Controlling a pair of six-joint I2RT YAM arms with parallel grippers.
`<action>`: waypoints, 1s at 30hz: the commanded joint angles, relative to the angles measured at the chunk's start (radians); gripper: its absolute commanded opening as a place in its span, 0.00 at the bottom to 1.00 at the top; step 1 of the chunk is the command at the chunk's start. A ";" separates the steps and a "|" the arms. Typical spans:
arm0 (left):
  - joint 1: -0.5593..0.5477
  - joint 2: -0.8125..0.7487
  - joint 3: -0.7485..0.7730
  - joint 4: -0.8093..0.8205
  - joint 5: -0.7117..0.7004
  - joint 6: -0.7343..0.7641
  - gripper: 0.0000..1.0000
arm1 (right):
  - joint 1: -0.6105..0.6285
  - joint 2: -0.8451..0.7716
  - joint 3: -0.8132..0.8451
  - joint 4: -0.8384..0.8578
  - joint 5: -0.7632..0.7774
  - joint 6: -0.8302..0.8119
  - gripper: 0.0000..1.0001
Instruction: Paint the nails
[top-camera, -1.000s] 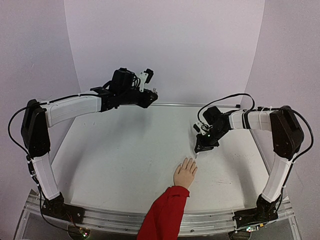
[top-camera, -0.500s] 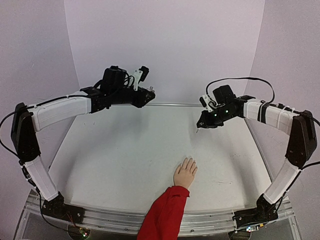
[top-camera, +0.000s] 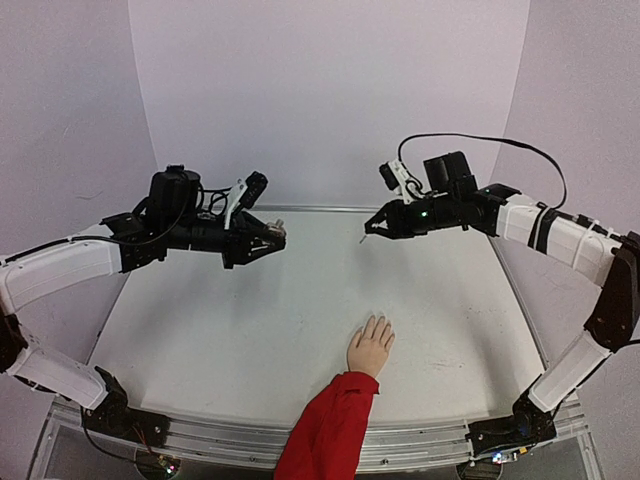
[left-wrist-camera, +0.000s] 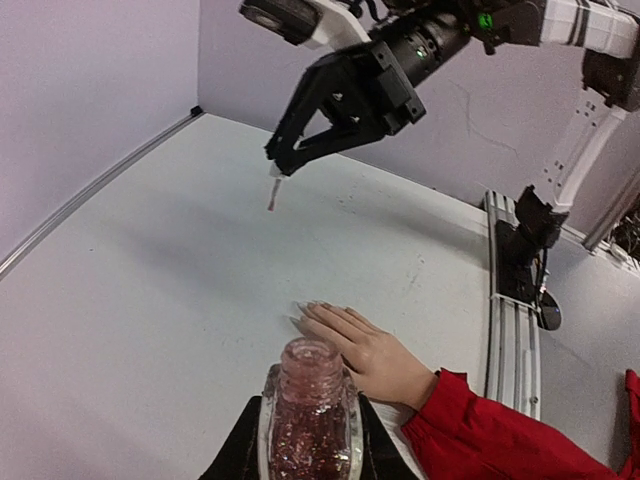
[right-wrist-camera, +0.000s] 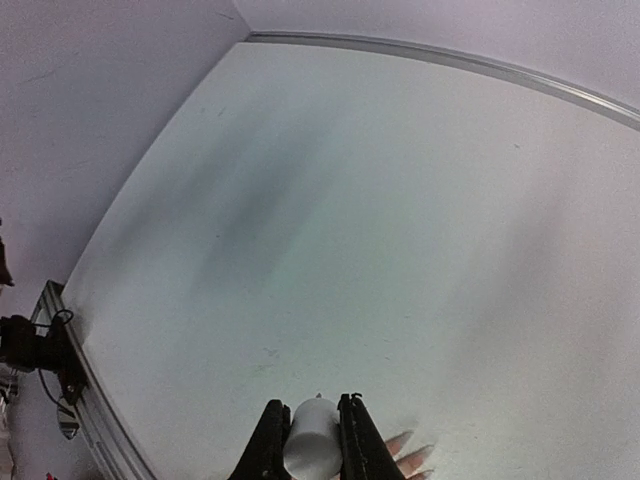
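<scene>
Lengthwise near-to-far, mannequin hand (top-camera: 370, 350) flat, nails (top-camera: 380, 321) pointing toward back wall (top-camera: 330, 90).

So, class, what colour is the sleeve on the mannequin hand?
Red; the sleeve below the mannequin hand shows best in the top external view.

The mannequin hand (top-camera: 371, 347) is showing a pale flesh tone, its sleeve (top-camera: 330, 425) glowing solid red against the white table (top-camera: 230, 320). The clear bottle (left-wrist-camera: 308, 425) is sparkling with pinkish-red glitter flecks. The brush cap (right-wrist-camera: 312, 452) is showing plain white.
</scene>
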 joint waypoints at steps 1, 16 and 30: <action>0.005 -0.084 -0.045 0.054 0.160 0.103 0.00 | 0.120 -0.018 0.125 0.082 -0.127 0.020 0.00; 0.003 -0.088 -0.052 0.054 0.226 0.146 0.00 | 0.246 0.015 0.266 0.124 -0.224 0.042 0.00; 0.003 -0.066 -0.042 0.054 0.231 0.154 0.00 | 0.290 0.049 0.309 0.135 -0.284 0.037 0.00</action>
